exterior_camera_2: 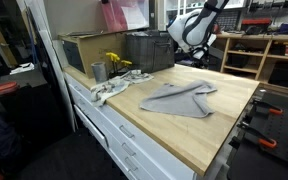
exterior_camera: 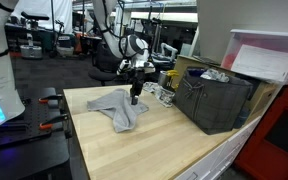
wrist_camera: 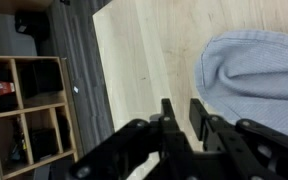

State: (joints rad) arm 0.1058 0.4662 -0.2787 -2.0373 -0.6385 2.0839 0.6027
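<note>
The gripper [exterior_camera: 134,96] is hovering low over the desk [exterior_camera: 174,140], jaws pinched almost together and gripping nothing; the grey cloth [exterior_camera: 118,108] is lying rumpled just beside it, off to the gripper's right in the wrist view, stretching away along the desk

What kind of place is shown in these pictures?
Probably a robotics lab or workshop: a wooden workbench with drawers, open shelves of equipment, and red-handled clamps at the bench edge.
</note>
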